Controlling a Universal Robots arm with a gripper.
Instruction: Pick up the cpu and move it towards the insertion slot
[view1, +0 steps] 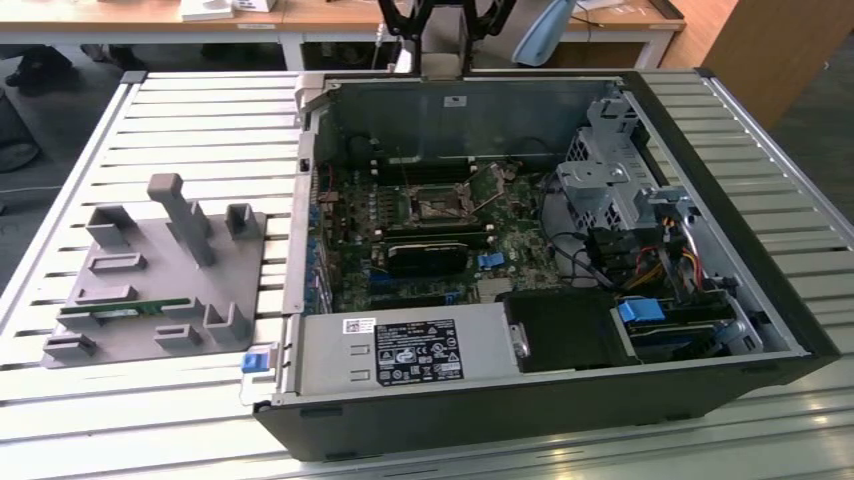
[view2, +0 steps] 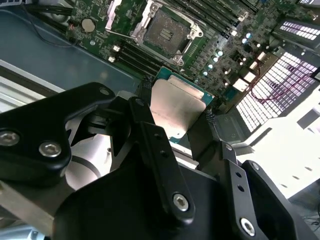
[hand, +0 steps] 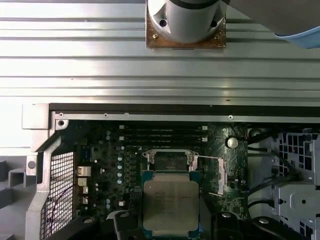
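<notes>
Slatted metal tabletop (view1: 200, 110) is carrying the whole scene in the exterior view. Moving from that view's left, a grey plastic fixture block (view1: 147, 270) with upright pegs is sitting on the slats, and a long narrow green memory stick (view1: 127, 311) is lying in it. Next comes an open black computer case (view1: 747, 250) with a green circuit board (view1: 354, 215) inside. Near the board's middle, the insertion slot (view1: 437, 205), a square socket with a silvery metal frame and dark centre, is lying open and unfilled.

In the second wrist view, the black two-fingered gripper (view2: 177, 112) is closing on the cpu (view2: 179, 106), a flat square chip with a shiny silver top and thin green rim, one finger pressing each opposite edge. The chip is hanging in the air above the board, clear of everything but the fingers. The socket is lying just ahead of the chip's free edge and lower down, as both wrist views are showing
</notes>
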